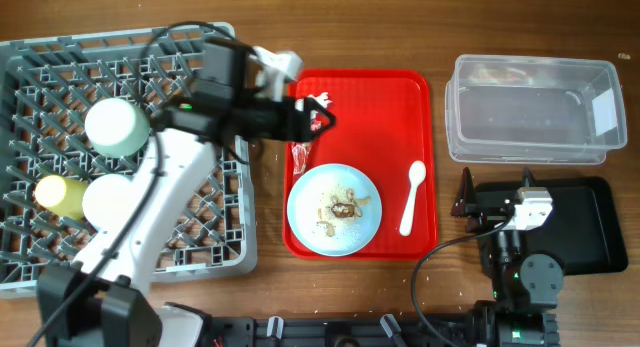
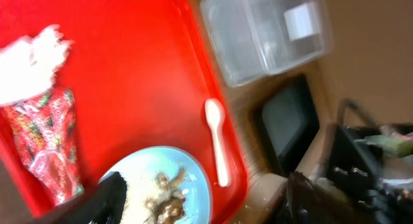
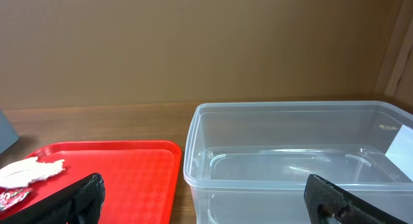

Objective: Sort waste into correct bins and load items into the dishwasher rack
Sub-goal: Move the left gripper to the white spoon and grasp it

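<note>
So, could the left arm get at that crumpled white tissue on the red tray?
Probably yes. The left gripper hovers open right beside the crumpled white tissue, which lies uncovered on the red plastic tray; only the red printed snack wrapper lies beside it.

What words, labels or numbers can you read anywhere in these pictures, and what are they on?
No text can be read in any view.
Red snack wrapper: colourful print, too blurred to read.
White label on the clear tub: shows no writing that can be made out.
</note>
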You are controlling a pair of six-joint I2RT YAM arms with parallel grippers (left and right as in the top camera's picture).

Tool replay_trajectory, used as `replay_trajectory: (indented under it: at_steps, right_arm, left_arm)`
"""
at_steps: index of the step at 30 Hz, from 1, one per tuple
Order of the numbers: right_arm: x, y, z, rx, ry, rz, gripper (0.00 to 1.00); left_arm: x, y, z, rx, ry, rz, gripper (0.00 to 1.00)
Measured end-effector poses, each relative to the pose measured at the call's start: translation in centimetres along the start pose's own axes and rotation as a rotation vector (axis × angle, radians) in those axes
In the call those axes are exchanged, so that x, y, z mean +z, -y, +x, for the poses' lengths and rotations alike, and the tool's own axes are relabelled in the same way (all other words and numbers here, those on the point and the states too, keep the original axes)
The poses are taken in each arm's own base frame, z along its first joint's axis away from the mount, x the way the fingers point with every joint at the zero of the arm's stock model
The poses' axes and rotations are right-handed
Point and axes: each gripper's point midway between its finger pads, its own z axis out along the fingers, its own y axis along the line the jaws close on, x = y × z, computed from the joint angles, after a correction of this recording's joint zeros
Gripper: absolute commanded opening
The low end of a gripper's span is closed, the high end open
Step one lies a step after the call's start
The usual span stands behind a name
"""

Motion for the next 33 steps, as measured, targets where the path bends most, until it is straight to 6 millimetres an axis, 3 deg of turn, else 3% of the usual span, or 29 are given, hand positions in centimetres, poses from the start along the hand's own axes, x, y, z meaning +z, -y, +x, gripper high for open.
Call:
replay_trajectory:
  at_steps: [4, 8, 10, 13, 16, 21, 24, 30, 33]
  right_arm:
    - [0.0, 0.0, 0.0, 0.0, 0.0, 0.0, 1.0]
    - [0.0, 0.0, 0.0, 0.0, 0.0, 0.0, 1.0]
    - [0.0, 0.0, 0.0, 0.0, 0.0, 0.0, 1.0]
    - [0.0, 0.0, 0.0, 0.0, 0.0, 0.0, 1.0]
    - [0.0, 0.0, 0.0, 0.0, 0.0, 0.0, 1.0]
    - [0.0, 0.0, 0.0, 0.0, 0.0, 0.0, 1.0]
    - [0.0, 0.0, 0.0, 0.0, 0.0, 0.0, 1.0]
    - [0.0, 0.0, 0.0, 0.0, 0.0, 0.0, 1.0]
    - [0.0, 0.0, 0.0, 0.0, 0.0, 0.0, 1.0]
  left_arm:
    - [7.4, 2.4, 5.3, 0.039, -0.108, -0.253, 0.58]
    - [12.3, 3.0, 7.6, 0.018, -0.071, -0.39, 0.62]
    - [15.1, 3.7, 9.2, -0.003, -0.061, -0.405, 0.59]
    - [17.5, 5.2, 10.5, -0.025, -0.039, -0.38, 0.56]
    - [18.7, 6.5, 11.3, -0.019, -0.02, -0.356, 0.56]
    - [20.8, 3.5, 12.9, -0.014, -0.017, -0.473, 0.54]
    - [21.5, 3.1, 13.1, -0.024, -0.004, -0.483, 0.52]
    - [22.2, 5.0, 13.6, -0.052, 0.027, -0.436, 0.52]
    - [22.7, 4.4, 13.9, -0.053, 0.03, -0.455, 0.5]
